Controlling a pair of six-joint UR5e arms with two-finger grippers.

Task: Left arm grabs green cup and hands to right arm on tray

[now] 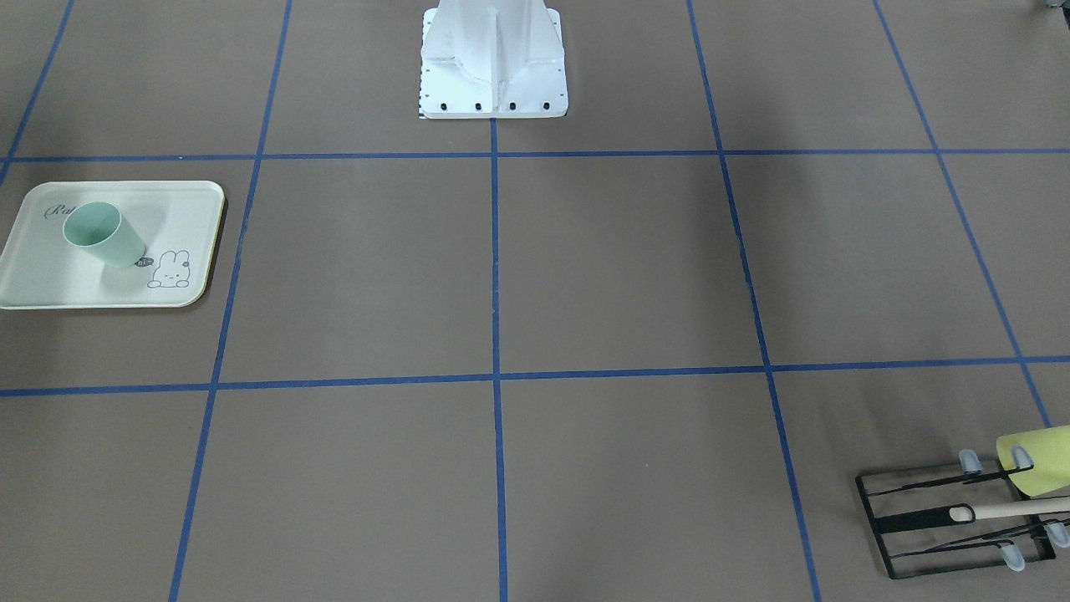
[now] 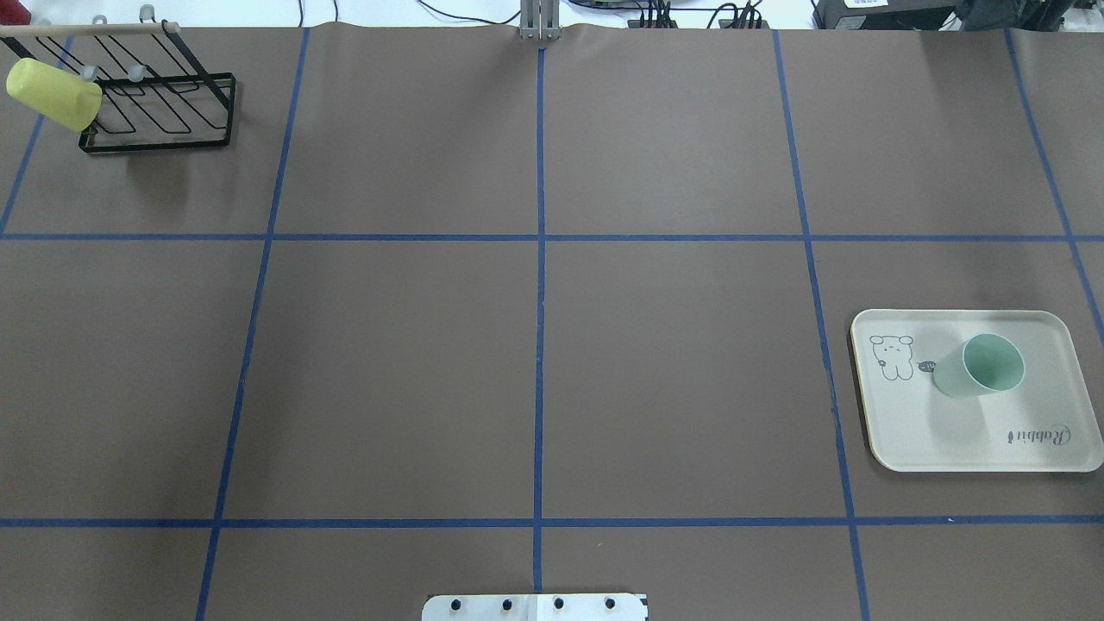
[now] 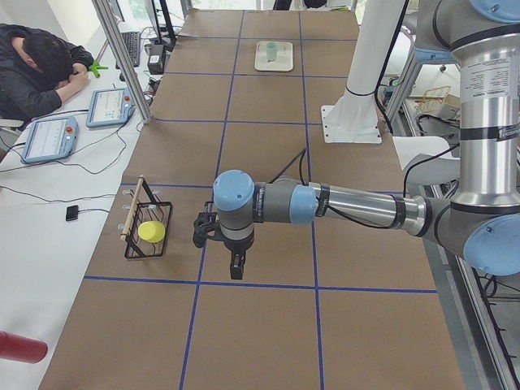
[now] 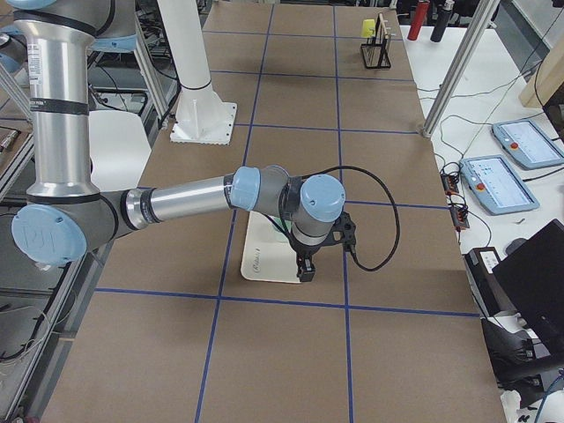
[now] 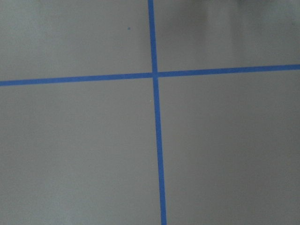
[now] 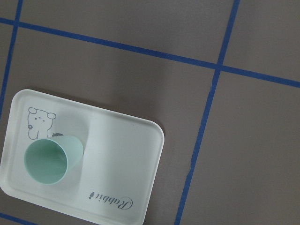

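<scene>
The pale mint green cup stands upright, mouth up, on the cream tray, beside the bunny drawing. Nothing touches it. The left arm's gripper hangs above bare table to the right of the wire rack; its wrist view holds only brown paper and blue tape. High above the tray's near edge hovers the right arm's gripper, whose wrist camera looks down on cup and tray. Both grippers show only in the side views, so I cannot tell whether they are open or shut.
A black wire rack with a yellow-green cup hung on it stands at the table's far left corner. The white robot base sits at mid-table edge. A person leans on a side bench with tablets.
</scene>
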